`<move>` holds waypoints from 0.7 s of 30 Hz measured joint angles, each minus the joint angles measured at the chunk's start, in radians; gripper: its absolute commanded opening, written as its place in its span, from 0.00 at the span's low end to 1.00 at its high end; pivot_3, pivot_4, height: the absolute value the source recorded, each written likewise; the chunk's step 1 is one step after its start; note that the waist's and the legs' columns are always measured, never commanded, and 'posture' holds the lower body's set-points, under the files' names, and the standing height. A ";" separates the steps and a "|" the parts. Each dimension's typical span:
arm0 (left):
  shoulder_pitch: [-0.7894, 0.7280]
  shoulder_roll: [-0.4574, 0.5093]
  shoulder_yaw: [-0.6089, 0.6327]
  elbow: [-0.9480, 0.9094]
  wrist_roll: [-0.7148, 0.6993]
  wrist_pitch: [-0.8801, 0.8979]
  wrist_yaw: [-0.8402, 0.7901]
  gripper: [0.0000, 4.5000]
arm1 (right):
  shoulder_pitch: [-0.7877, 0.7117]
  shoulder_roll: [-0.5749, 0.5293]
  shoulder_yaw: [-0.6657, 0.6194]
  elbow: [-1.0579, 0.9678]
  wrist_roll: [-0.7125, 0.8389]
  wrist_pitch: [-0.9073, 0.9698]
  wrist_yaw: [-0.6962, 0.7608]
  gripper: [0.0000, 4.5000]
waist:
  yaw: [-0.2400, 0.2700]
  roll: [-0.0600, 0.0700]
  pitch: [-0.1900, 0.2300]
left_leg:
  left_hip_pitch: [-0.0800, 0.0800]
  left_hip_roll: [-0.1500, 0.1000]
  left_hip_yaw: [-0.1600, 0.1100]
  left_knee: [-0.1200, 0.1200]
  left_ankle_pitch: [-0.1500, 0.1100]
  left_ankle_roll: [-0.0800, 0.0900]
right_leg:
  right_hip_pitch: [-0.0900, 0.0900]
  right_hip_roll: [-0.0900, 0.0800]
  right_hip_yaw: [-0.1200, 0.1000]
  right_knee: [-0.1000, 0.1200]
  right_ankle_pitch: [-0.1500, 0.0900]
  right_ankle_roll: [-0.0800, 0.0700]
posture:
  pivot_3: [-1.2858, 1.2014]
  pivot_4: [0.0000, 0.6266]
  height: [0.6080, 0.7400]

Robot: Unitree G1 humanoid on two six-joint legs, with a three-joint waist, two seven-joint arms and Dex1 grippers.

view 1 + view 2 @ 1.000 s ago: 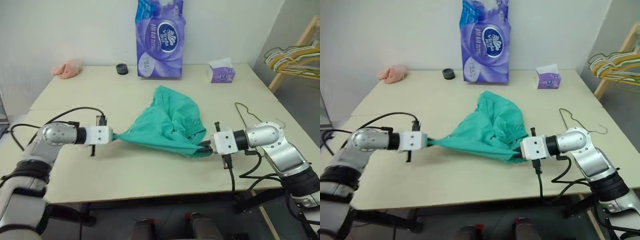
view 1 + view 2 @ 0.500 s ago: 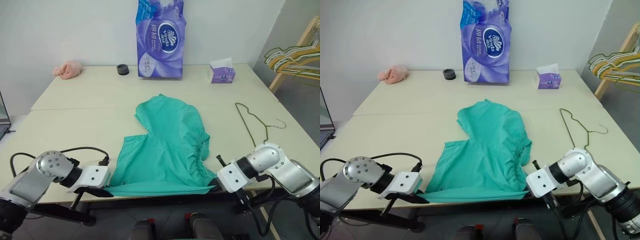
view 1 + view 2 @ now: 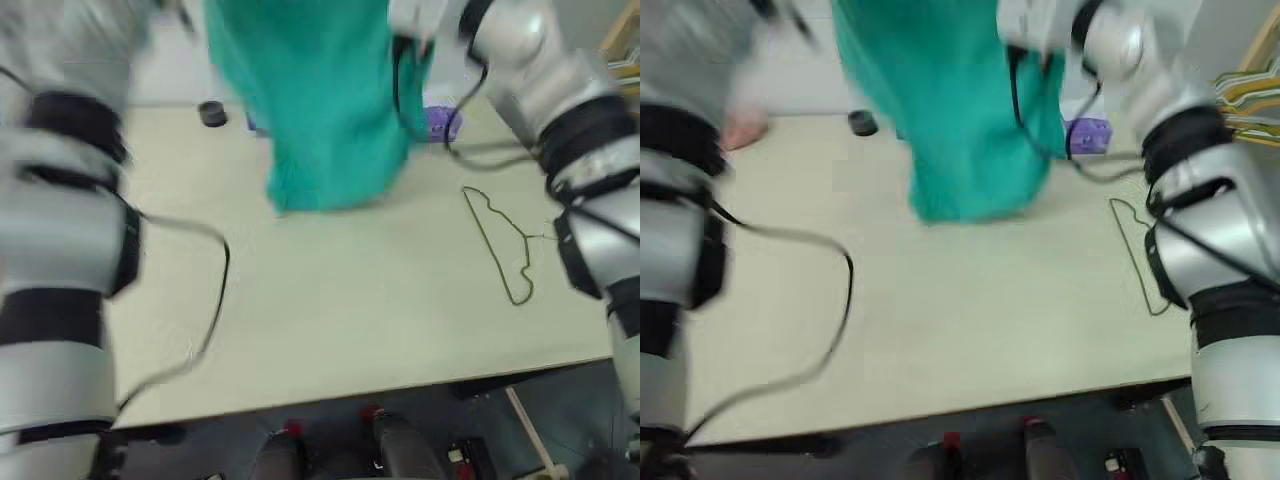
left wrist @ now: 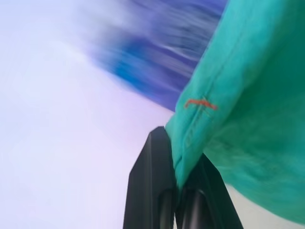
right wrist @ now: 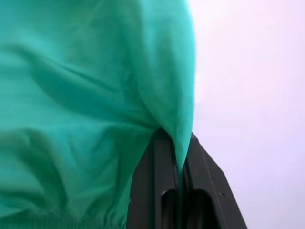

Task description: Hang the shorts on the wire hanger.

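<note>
Both arms were built of rounded silver-grey shells separated by black bands at the joints. A thin black cable (image 3: 205,330) was looped loosely beside the left arm, and another black cable (image 3: 1025,110) was strung from the white wrist block of the right arm. Each gripper (image 5: 180,188) was made of two flat matte-black fingers.

A plain test room: bare white wall (image 3: 790,70), beige worktable (image 3: 350,300), wooden hanger rack (image 3: 622,40).

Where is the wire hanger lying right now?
In the left eye view, the wire hanger lies flat on the table at the robot's right, beside the right arm and apart from the lifted shorts.
</note>
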 measured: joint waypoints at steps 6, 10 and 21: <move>0.184 0.065 -0.126 0.039 0.179 -0.198 0.031 0.00 | 0.210 -0.010 -0.049 0.032 -0.003 -0.192 -0.029 0.00 | -0.011 0.012 -0.008 | 0.035 -0.013 0.007 -0.011 -0.027 0.022 | 0.038 -0.008 0.003 -0.006 -0.036 0.009 | 0.48 0.13 1.00; 0.494 0.053 -0.098 0.035 0.096 -0.294 -0.274 0.00 | 0.443 0.030 -0.055 0.001 0.049 -0.260 0.199 0.00 | -0.042 0.013 -0.007 | 0.031 -0.014 0.003 0.007 -0.027 0.022 | 0.041 -0.010 0.001 -0.005 -0.028 0.014 | 0.48 0.15 1.00; 1.264 0.308 0.123 -0.814 -0.485 0.103 -1.222 0.00 | 1.030 -0.154 -0.027 -0.853 0.393 -0.051 0.940 0.00 | -0.057 0.013 0.003 | 0.051 -0.013 -0.012 0.024 -0.032 0.039 | 0.071 -0.007 -0.004 -0.006 -0.015 0.016 | 0.48 0.16 1.00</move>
